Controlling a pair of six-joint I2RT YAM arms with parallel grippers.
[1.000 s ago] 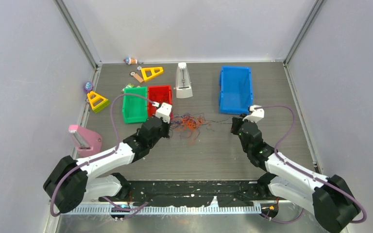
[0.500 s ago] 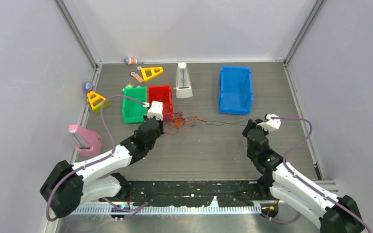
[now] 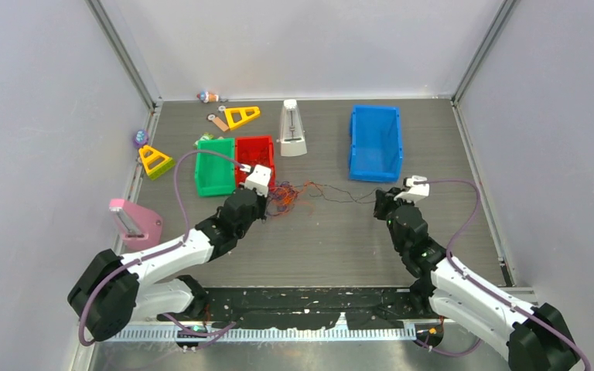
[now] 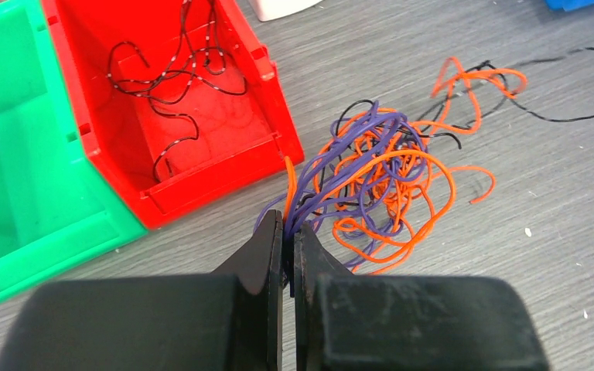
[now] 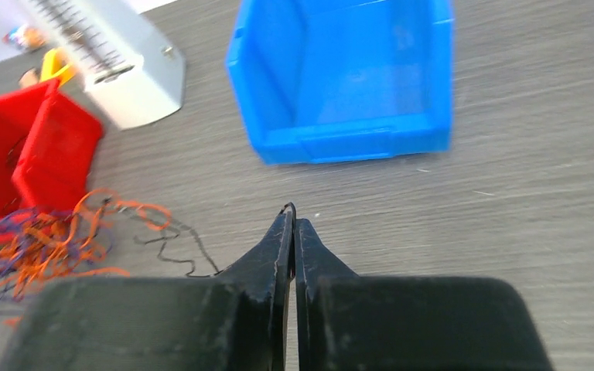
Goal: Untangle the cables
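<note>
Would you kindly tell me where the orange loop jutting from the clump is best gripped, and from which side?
I'd pinch the orange loop at its far arch, coming straight down on the side away from the red bin: it lies clear of the dense clump, so fewer strands should snag.

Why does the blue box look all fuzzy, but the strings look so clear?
In the right wrist view the blue bin is smeared and soft, likely motion blur; in the left wrist view the cables are crisp; the top view is evenly lit, without glare.
</note>
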